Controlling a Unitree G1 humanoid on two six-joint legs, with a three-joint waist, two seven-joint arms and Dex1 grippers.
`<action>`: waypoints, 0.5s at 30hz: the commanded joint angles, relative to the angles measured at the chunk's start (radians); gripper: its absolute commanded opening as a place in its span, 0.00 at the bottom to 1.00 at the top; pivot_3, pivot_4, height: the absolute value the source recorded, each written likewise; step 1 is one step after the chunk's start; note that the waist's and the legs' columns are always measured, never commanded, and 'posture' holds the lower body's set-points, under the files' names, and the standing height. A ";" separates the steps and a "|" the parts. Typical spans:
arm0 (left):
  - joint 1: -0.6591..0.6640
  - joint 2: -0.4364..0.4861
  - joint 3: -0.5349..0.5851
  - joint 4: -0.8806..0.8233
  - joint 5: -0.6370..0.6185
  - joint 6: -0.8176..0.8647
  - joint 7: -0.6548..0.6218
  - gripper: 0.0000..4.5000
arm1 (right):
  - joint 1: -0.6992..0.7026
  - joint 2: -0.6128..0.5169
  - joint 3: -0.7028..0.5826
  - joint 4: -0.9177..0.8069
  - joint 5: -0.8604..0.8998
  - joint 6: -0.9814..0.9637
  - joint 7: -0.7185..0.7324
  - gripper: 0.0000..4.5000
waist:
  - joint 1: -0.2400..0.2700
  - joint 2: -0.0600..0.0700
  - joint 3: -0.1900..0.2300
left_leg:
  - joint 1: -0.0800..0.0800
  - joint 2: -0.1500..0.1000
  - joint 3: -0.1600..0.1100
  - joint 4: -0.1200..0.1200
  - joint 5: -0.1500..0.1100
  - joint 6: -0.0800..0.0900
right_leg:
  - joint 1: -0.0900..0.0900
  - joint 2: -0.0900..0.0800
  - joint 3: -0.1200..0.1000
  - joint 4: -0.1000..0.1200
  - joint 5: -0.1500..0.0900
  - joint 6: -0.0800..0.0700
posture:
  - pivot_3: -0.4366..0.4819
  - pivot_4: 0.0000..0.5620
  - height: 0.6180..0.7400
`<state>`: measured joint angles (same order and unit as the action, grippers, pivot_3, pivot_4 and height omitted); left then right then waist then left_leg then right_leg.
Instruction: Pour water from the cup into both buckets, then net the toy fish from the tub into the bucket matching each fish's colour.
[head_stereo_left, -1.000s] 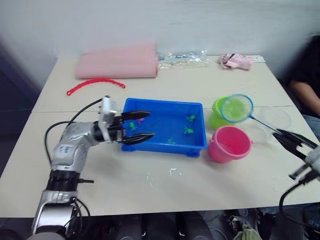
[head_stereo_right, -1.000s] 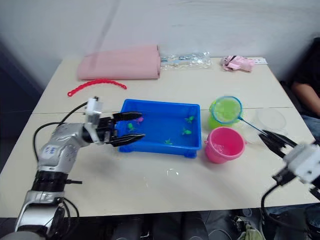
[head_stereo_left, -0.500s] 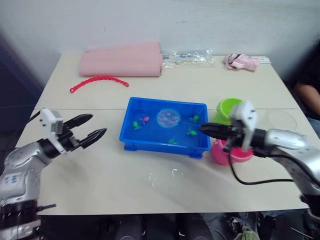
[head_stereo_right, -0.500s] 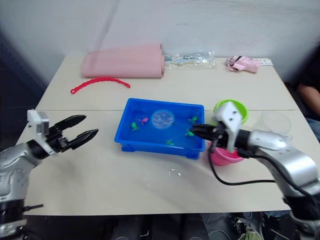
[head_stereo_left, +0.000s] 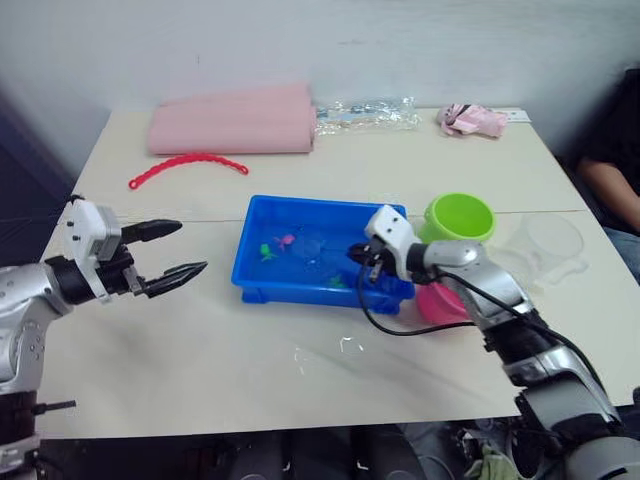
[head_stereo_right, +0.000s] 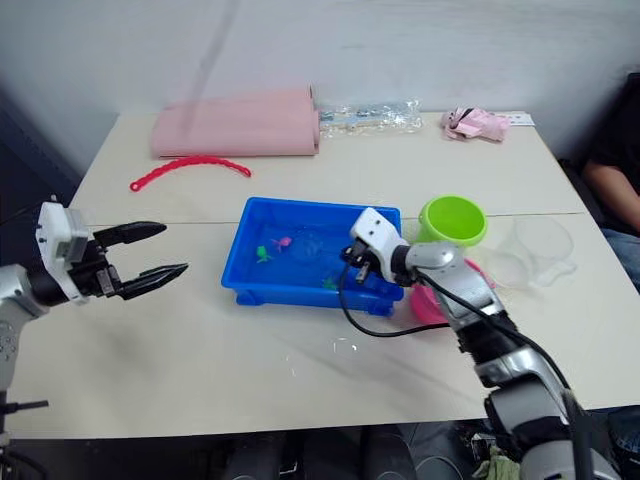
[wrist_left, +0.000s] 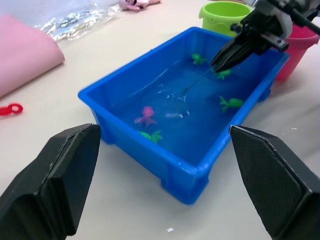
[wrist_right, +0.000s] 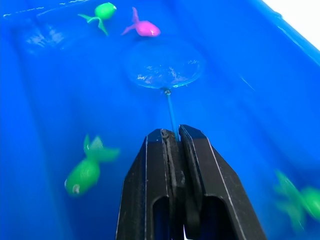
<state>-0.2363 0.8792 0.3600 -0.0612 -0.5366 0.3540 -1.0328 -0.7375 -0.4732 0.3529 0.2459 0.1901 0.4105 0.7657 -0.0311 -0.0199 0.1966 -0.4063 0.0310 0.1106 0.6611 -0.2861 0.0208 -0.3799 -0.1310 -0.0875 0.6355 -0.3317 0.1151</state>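
**Netting under way, fish not yet sorted**

Nearest, on the robot's left: the left gripper (head_stereo_left: 168, 252) hovers above bare table (head_stereo_left: 300, 370), fingers spread wide, holding nothing, well short of the tub's near-left side.

Next out, the right gripper (wrist_right: 173, 135) is pinched tight on the thin handle of the net (wrist_right: 165, 63), reaching in over the blue tub (head_stereo_left: 262, 285) from its right end. The hoop sits down in the water, near the tub's middle. Just beyond the hoop lie a pink fish (wrist_right: 145, 29) and a green fish (wrist_right: 103, 10); neither is inside the rim. Another green fish (wrist_right: 87, 170) lies nearer the gripper, to one side. At least four more-or-less loose fish are countable in the tub.

Right of the tub: the pink bucket (head_stereo_left: 440, 300), partly hidden behind the right arm, then the green bucket (head_stereo_left: 460, 217) just behind it. No fish is visible in them, though little of their insides shows. The clear cup (head_stereo_left: 548, 243) stands upright further right, apparently empty.

Judgement: pouring looks finished; the sorting is at an early or middle stage, with several fish left to move.
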 joint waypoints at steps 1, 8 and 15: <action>-0.043 0.037 -0.031 0.025 0.008 0.018 -0.038 0.99 | -0.034 0.033 -0.012 0.050 -0.026 -0.054 0.042 0.00 | -0.001 0.000 0.000 | 0.000 0.000 0.001 0.000 0.000 0.000 | -0.001 0.000 0.000 0.000 0.000 0.000 | 0.48 0.27 1.00; -0.100 0.062 -0.063 0.070 0.022 0.037 -0.060 0.99 | -0.013 0.108 -0.099 0.053 0.002 -0.054 0.038 0.00 | -0.003 0.000 0.000 | -0.001 0.001 0.009 -0.001 0.000 0.000 | -0.009 0.000 0.001 0.006 0.000 0.000 | 0.48 0.27 1.00; -0.130 0.045 -0.081 0.086 0.023 0.032 -0.082 0.99 | 0.093 0.050 -0.210 -0.092 0.058 -0.019 0.070 0.00 | 0.001 0.000 0.000 | -0.003 0.001 0.012 0.000 0.000 0.000 | -0.012 -0.001 0.001 0.008 0.000 0.000 | 0.48 0.27 1.00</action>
<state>-0.3481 0.9183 0.2708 0.0232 -0.5087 0.3929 -1.1064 -0.6485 -0.3986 0.1930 0.2293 0.2133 0.3820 0.8213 -0.0297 -0.0200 0.1966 -0.4090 0.0318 0.1224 0.6607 -0.2860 0.0214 -0.3920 -0.1321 -0.0861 0.6436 -0.3317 0.1151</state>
